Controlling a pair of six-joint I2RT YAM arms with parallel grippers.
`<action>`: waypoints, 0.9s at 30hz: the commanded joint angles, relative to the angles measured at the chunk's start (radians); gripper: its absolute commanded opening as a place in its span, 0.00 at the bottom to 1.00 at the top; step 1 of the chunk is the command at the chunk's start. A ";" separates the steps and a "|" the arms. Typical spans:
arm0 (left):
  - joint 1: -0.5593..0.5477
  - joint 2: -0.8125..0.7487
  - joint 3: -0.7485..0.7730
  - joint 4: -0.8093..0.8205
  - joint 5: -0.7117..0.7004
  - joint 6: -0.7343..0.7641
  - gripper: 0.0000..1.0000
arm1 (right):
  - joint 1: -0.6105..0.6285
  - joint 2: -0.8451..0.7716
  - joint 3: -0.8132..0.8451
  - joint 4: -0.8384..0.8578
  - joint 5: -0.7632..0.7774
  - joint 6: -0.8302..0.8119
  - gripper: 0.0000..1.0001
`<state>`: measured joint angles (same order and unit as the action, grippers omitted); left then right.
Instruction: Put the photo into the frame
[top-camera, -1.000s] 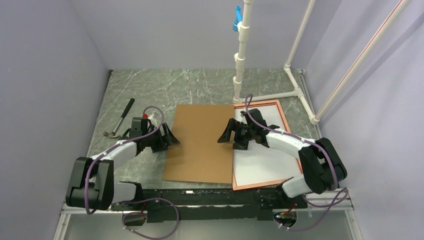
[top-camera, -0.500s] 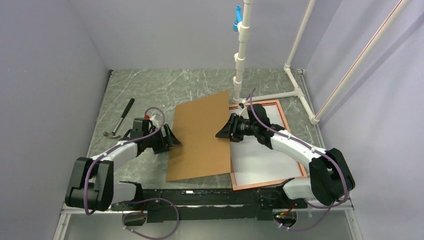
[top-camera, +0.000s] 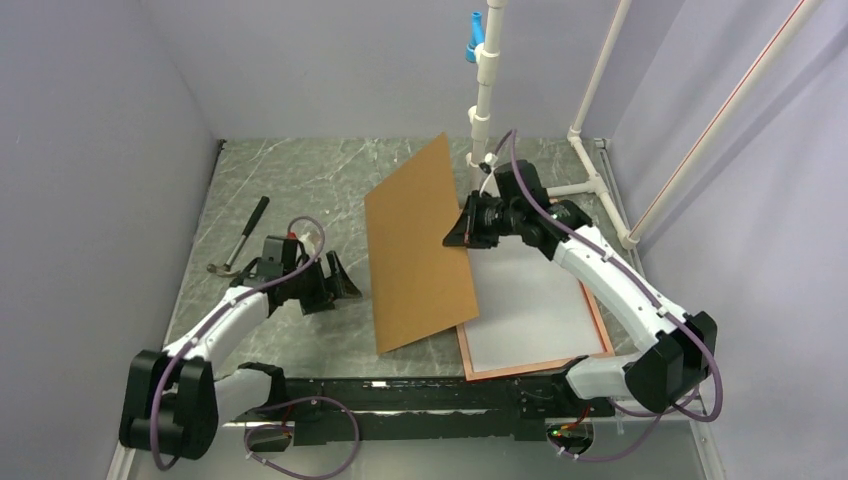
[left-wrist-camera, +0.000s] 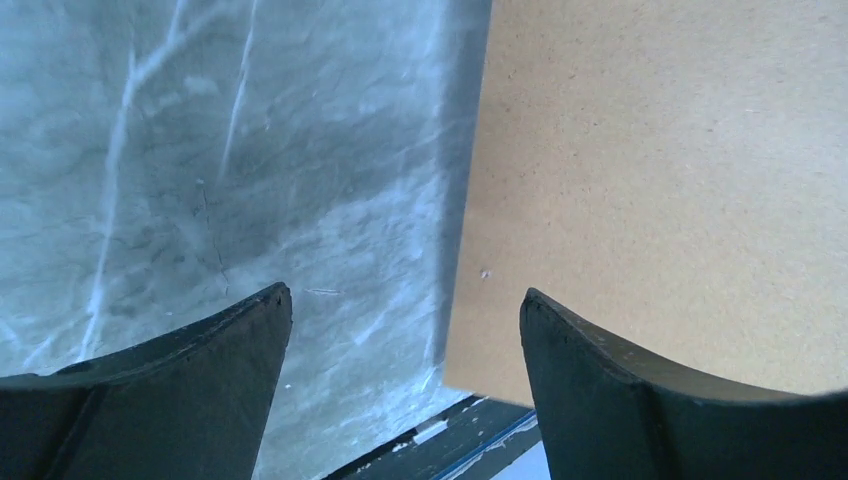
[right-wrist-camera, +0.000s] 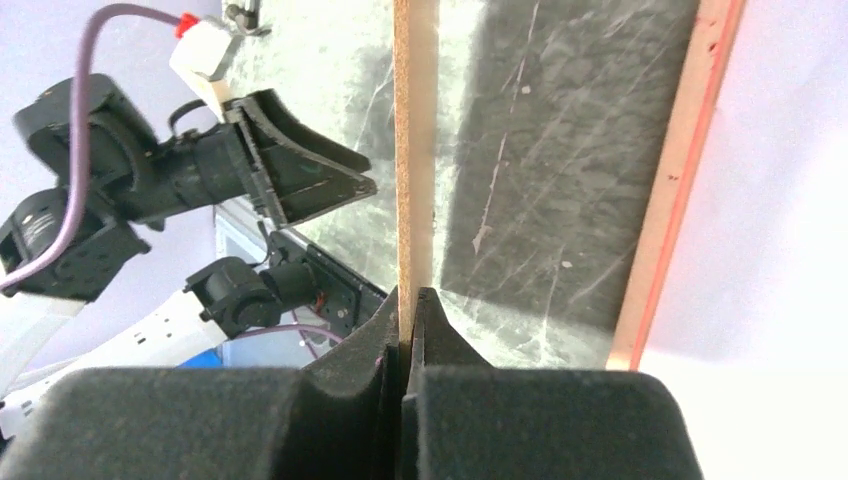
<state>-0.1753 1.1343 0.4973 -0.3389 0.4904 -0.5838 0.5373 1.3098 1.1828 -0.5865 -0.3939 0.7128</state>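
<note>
Frame (top-camera: 530, 367): copper-orange edge, flat on the table (top-camera: 300, 180), 4 o'clock from centre. Inside it lies the photo (top-camera: 530, 315), white back up and apparently seated; the tilted brown board (top-camera: 420, 250) hides its left margin. Right gripper (top-camera: 468, 232) is clamped on the board's edge. Left gripper (top-camera: 340, 280), at the board's 9 o'clock, has its jaws spread and empty.

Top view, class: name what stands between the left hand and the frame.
The brown backing board, tilted up and pinched by the right hand, stands between left hand and frame, in the top view.
</note>
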 joint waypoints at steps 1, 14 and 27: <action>-0.004 -0.106 0.145 -0.137 -0.080 0.041 0.89 | 0.003 0.013 0.205 -0.241 0.102 -0.104 0.00; -0.006 -0.140 0.487 -0.273 -0.042 0.031 0.97 | 0.157 0.267 0.700 -0.674 0.372 -0.186 0.00; -0.026 -0.054 0.667 -0.154 0.071 -0.105 0.99 | 0.312 0.458 0.922 -0.875 0.660 -0.130 0.00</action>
<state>-0.1864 1.0649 1.1122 -0.5541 0.5098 -0.6281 0.8227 1.7576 2.0602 -1.4055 0.1539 0.5587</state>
